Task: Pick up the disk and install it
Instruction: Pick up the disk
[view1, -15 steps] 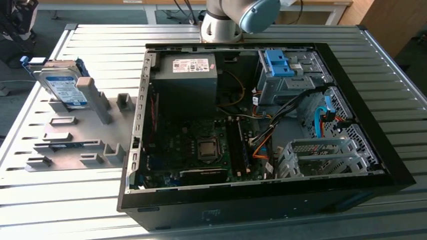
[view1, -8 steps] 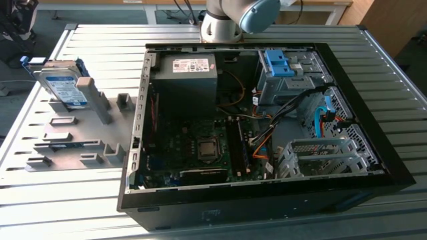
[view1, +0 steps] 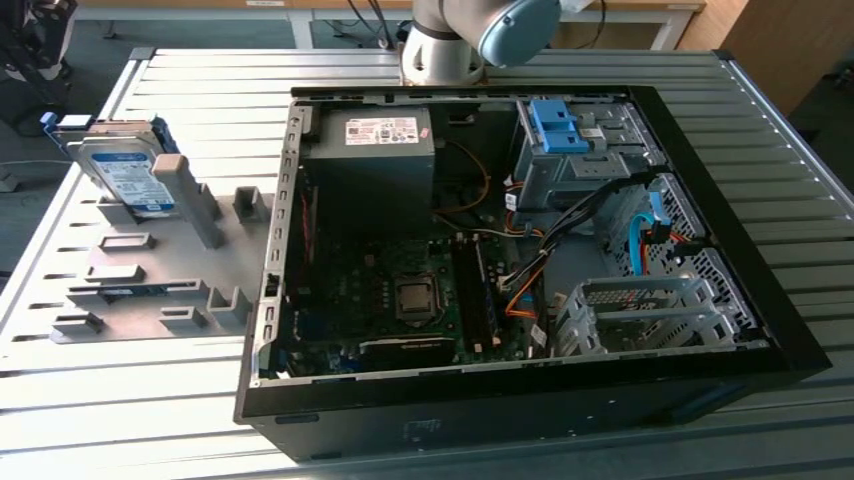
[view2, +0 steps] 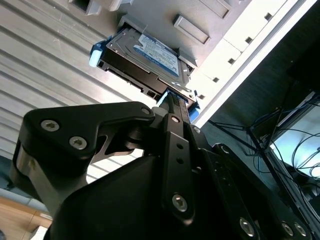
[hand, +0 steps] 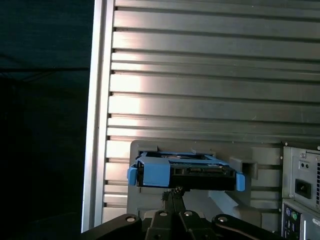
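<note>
Your disk, the flat silver hard drive (view1: 123, 172) with the white-and-blue label and blue plastic rail frame, is propped at a tilt on the grey moulded fixture plate (view1: 147, 280). It sits at the plate's far corner, on the exterior view's left, close to that edge of the ribbed aluminium table (view1: 200, 80).

The exterior view gives you its label face and the upright grey post it leans by. The first wrist view instead gives you the drive (hand: 185, 172) end-on: the connector edge, with a blue rail tab at each side. The second wrist view shows the label (view2: 150, 55) at a slant.

Your black gripper (hand: 172, 192) points at the drive in both wrist views (view2: 175, 102). Its fingers are drawn together and hold nothing. You cannot tell whether the tips touch the drive.

Beside the plate, the exterior view shows you the open black computer case (view1: 787, 340). Inside are the grey metal power-supply box (view1: 380, 140) and a bare blue bracket (view1: 554, 125). The arm's grey and blue joint (view1: 454, 45) rises beyond the case's far edge.
</note>
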